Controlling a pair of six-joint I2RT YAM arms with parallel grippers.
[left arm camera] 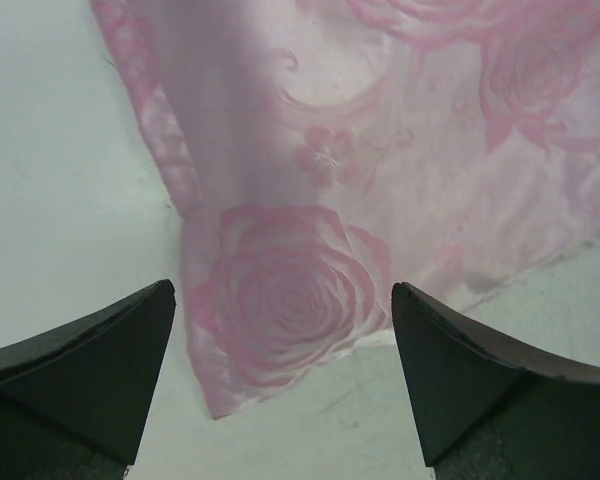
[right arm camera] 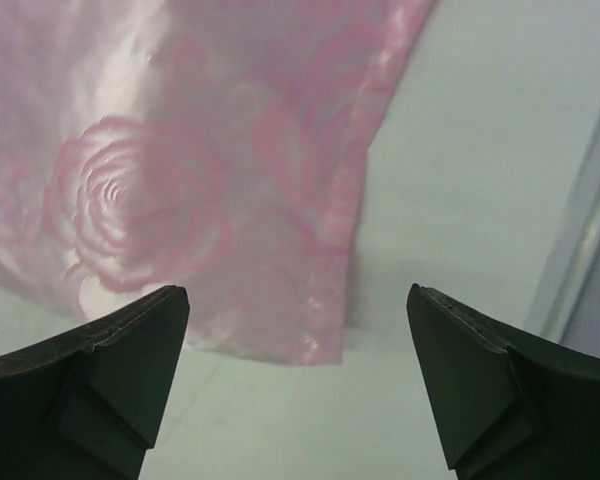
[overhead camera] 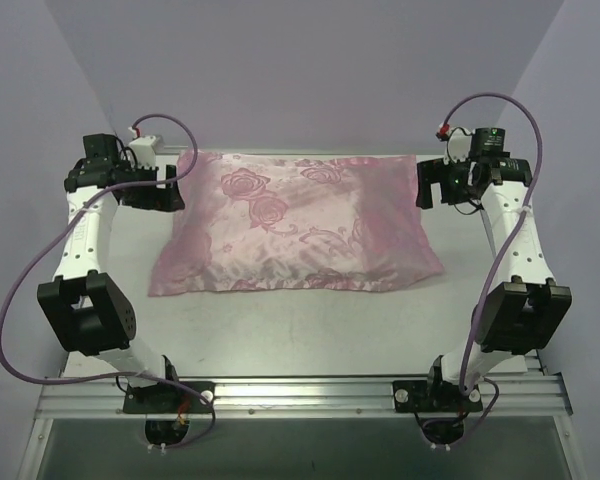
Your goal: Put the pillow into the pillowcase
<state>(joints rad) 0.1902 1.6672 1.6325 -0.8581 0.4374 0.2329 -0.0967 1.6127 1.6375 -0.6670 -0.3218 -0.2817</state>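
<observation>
The pillowcase (overhead camera: 290,225) lies in the middle of the table, satin rose face up, and looks plump and filled. The pillow itself is hidden; no white cushion or yellow trim shows. My left gripper (overhead camera: 172,186) is open and empty above the pillowcase's near left corner. In the left wrist view that corner (left arm camera: 280,300) lies on the table between and beyond my open gripper (left arm camera: 283,290). My right gripper (overhead camera: 430,184) is open and empty above the near right corner. The right wrist view shows that corner (right arm camera: 310,300) just beyond my open gripper (right arm camera: 298,292).
The grey table (overhead camera: 300,330) has an aluminium rail (overhead camera: 300,392) along its near edge, where both arm bases are bolted. Purple walls close in the back and sides. Purple cables (overhead camera: 20,300) loop off each arm.
</observation>
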